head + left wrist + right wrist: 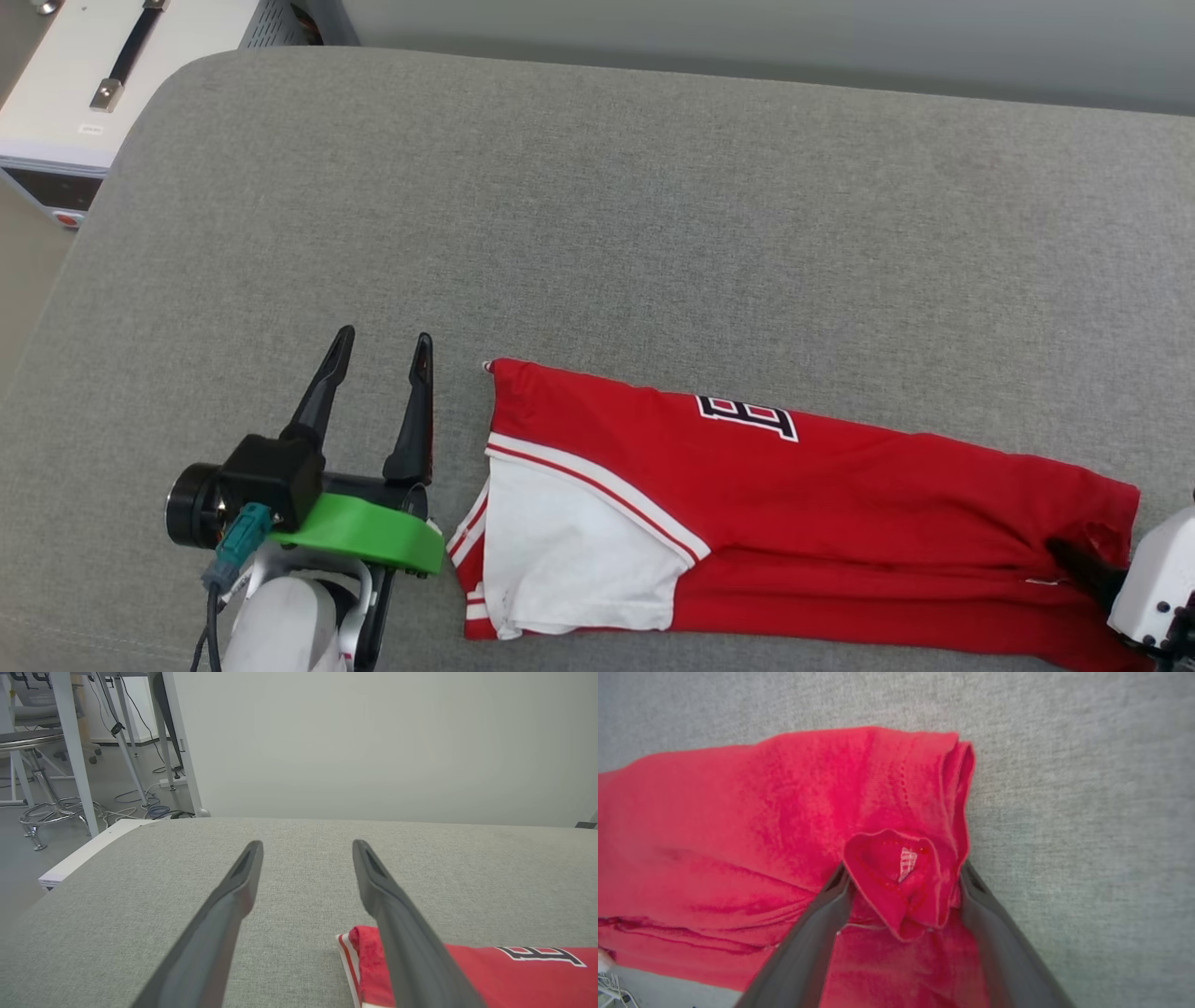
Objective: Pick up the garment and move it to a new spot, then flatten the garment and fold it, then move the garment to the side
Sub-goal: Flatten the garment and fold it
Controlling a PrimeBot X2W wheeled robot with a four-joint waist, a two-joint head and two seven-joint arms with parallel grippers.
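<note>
Along the near edge of a grey cushion [653,187]: the shirt [840,523], folded into a long red strip from left to right. At its left end, uppermost, a white sleeve [569,560] edged in red-and-white stripes; on the far fold, part of a black letter [747,417] outlined in white. Just left of that end and clear of the cloth, the left gripper [386,336], fingers spread wide, pointing away over bare cushion, nothing between them; in the left wrist view, the shirt's corner just beside the right-hand finger, touching or not impossible to tell. At the strip's right end, the right gripper [903,868], down on the cloth, fingers as wide apart as the left one's, a raised red fold with a small white tag standing between them and brushing both, straddled rather than pinched. Past the cushion's far left corner, a white box [65,93] with a dark handle.
</note>
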